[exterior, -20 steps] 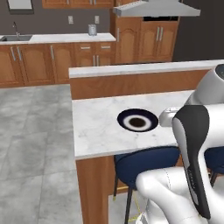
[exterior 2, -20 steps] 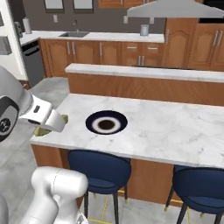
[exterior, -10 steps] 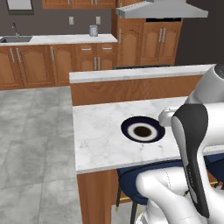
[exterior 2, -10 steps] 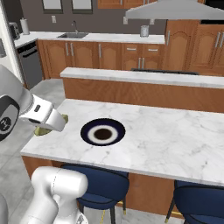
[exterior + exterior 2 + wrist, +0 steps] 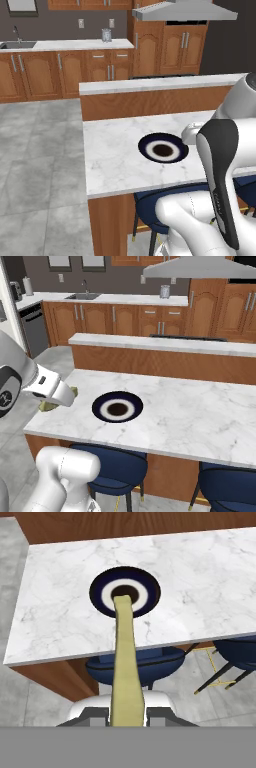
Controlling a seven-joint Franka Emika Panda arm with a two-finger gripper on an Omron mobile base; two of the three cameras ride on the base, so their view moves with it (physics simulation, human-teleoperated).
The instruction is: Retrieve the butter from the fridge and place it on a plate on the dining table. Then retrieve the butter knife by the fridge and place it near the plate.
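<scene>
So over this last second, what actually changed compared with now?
Mostly the viewpoint: the whole scene shifts across both base views, so the base has been driving closer to the dining table. The plate is not moving on the marble; its position in the frames changes with the camera. The gripper stays shut on the butter, carried at the table's edge and not yet set on the plate.

I am seeing blue stools [image 5: 115,470] tucking under the near edge of the marble slab. Past its far edge, a raised ledge [image 5: 160,84] is running across on a wooden wall. Behind that, wooden cabinets [image 5: 65,72] are lining the back wall, a sink [image 5: 84,296] is sitting in their white counter [image 5: 125,299], a grey canister [image 5: 106,35] is standing on it, and a range hood [image 5: 185,10] is hanging above.
</scene>
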